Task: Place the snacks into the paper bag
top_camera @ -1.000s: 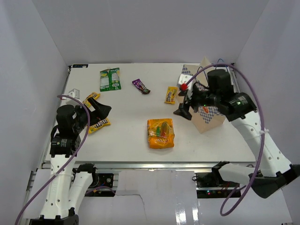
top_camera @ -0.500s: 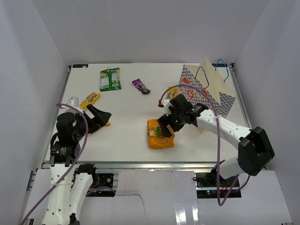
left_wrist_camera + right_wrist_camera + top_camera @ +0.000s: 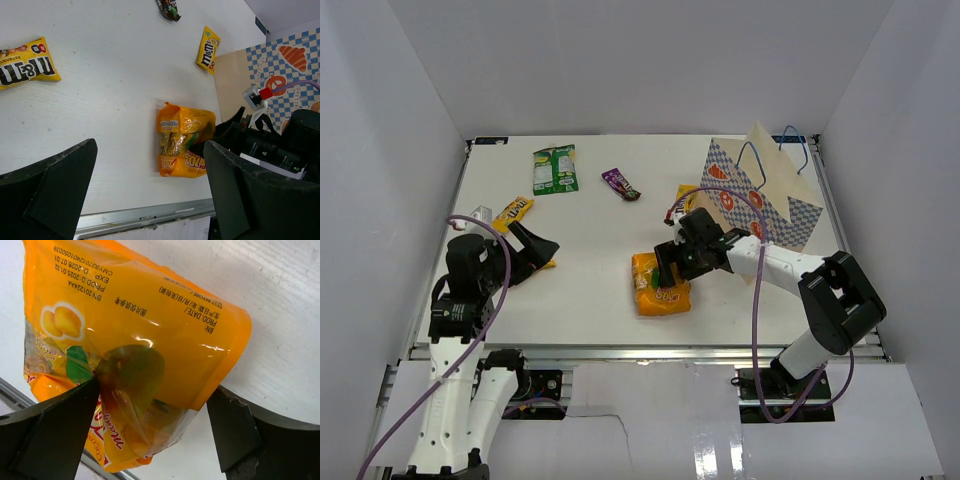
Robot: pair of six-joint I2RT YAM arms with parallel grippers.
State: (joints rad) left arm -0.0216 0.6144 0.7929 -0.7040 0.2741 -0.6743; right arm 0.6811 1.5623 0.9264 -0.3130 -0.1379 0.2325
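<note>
White table (image 3: 590, 240) carries 1 green packet (image 3: 554, 168), 1 purple packet (image 3: 620, 183), 3 yellow M&M's packs (image 3: 515, 212), 1 orange pouch (image 3: 658, 290) and 1 paper bag (image 3: 770, 195) standing at the far right. Right gripper (image 3: 671, 266), jaws wide, straddles the orange pouch and touches it. Left gripper (image 3: 535, 248) hangs wide open, holding nothing, over 1 yellow pack.

orange pouch (image 3: 660, 284): flat, centre | paper bag (image 3: 765, 195): far right

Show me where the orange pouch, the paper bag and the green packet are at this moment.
orange pouch (image 3: 655, 297): top view, lower half of its front.
paper bag (image 3: 778, 175): top view, plain tan side panel.
green packet (image 3: 554, 168): top view, middle of its face.
</note>
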